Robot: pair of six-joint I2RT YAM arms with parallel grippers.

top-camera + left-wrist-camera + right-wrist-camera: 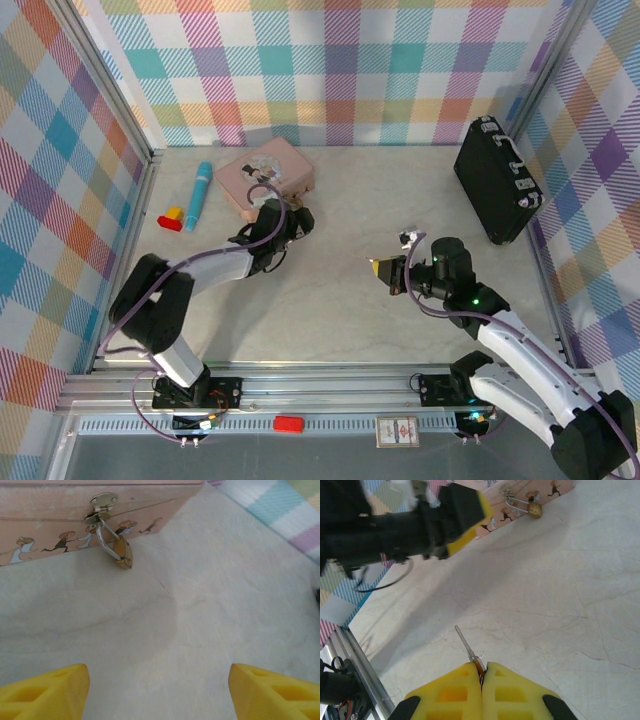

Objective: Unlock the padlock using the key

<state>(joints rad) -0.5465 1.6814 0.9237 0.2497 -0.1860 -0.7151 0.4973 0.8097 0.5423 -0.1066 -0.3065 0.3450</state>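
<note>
Well to the left of the left pincer (295,222) sit small red and yellow blocks (172,218) and a teal cylindrical tube (200,192) on the pale marbled surface (340,320). Just beyond this pincer lies a flat pink tin printed with little cartoon figures (265,175). The left pincer's yellow fingers (45,690) are spread wide apart with nothing between them. The tiny brass-coloured padlock (123,555) is straight ahead of them and slightly left, its silvery shackle looped through the tin's clasp (102,501).

The right pincer (481,669) has its yellow fingers pressed together on the head of the thin silvery-grey key (465,641), whose blade juts forward and to the left of the tips, above the surface. From this pincer the padlock is far ahead, well apart from the key. Far to the right and beyond the right pincer, a black hard case (497,180) stands near the checked wall.
</note>
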